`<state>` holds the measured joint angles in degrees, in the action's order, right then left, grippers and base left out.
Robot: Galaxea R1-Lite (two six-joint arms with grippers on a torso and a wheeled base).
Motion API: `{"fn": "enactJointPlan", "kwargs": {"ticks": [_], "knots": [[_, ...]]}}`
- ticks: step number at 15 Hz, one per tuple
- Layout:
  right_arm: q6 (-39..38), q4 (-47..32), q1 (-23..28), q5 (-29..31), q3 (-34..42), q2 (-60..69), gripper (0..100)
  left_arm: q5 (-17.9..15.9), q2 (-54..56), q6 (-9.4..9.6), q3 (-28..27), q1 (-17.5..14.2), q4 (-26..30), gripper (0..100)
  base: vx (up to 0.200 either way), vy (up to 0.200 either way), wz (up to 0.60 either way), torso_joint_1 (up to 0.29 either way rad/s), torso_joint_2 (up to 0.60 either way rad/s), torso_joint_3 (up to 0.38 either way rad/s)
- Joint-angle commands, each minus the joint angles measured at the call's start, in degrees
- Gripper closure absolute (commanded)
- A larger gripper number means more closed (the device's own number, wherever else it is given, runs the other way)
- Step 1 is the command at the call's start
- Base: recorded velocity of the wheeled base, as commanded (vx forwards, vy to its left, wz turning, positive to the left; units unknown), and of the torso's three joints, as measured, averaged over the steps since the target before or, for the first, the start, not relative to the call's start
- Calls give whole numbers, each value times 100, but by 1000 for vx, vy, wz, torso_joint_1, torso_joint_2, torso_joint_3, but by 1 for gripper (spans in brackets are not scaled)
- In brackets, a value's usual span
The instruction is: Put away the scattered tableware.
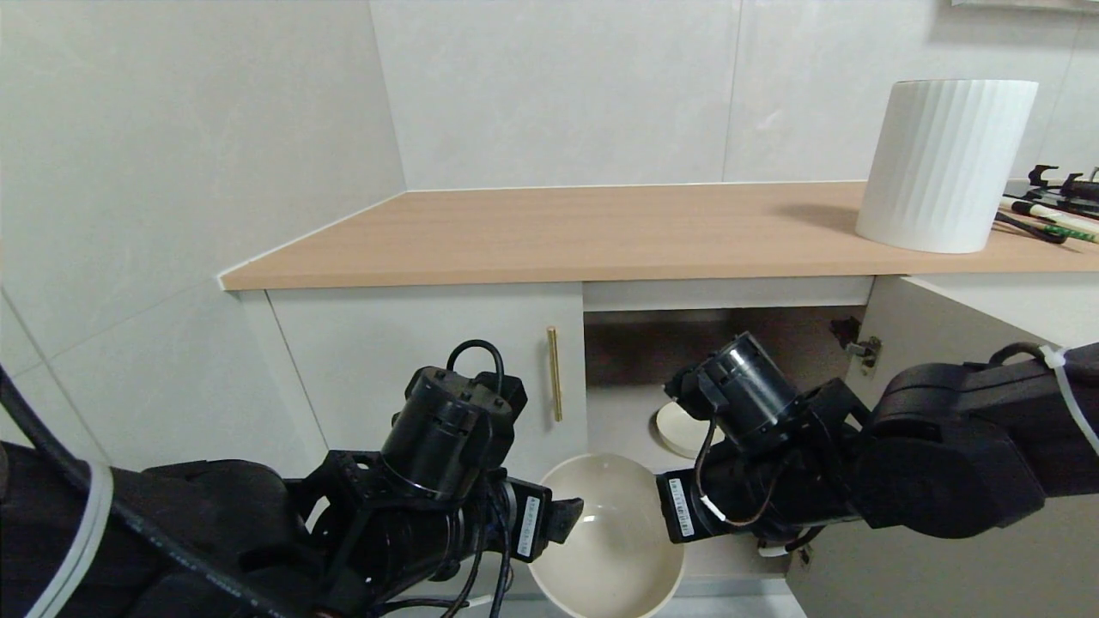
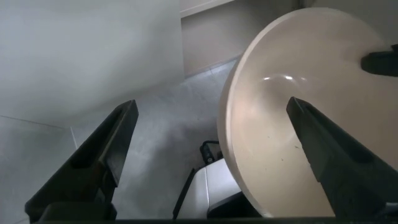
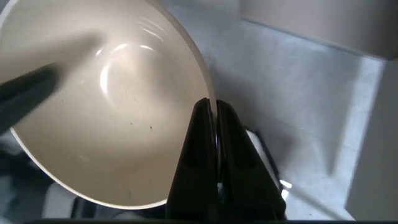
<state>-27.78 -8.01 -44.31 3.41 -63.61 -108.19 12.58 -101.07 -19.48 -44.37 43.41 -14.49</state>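
Nearest, the cream bowl (image 1: 610, 541) hangs in the air low in front of the cupboard, tipped so its hollow faces upward and toward the left arm. The right gripper (image 3: 212, 115) is pinched narrow on the bowl's (image 3: 106, 112) rim, one finger inside and one outside. The left gripper (image 2: 211, 106) stands wide: one finger reaches over the bowl's (image 2: 280, 124) inner side and the other is well clear of it; I cannot tell whether it touches.

Behind them is a cupboard with a closed door and a brass handle (image 1: 554, 373), and beside that an open compartment where a pale plate (image 1: 680, 429) lies on the shelf.

Above runs the wooden table (image 1: 601, 232). On its right end stands a white ribbed container (image 1: 944, 163), with some tools (image 1: 1052, 210) just beside it.
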Motion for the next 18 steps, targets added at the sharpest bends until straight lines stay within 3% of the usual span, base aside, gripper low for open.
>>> {"fn": "enactJointPlan", "kwargs": {"ticks": [1, 8, 13, 18], "knots": [[-8, 142, 177, 239, -46, -361, 100, -1, 44, -3, -1, 1, -1, 0, 0, 0, 0, 0, 0, 0], [-606, 1838, 1689, 520, -231, -1424, 100, -1, 44, -12, 16, 1, -1, 0, 0, 0, 0, 0, 0, 0], [-676, 2374, 2155, 907, -530, -2013, 100, -1, 35, -3, 16, 1, -1, 0, 0, 0, 0, 0, 0, 0], [-641, 2374, 2436, 880, -784, -2356, 100, -1, 17, -12, 16, 1, -1, 0, 0, 0, 0, 0, 0, 0]]}}
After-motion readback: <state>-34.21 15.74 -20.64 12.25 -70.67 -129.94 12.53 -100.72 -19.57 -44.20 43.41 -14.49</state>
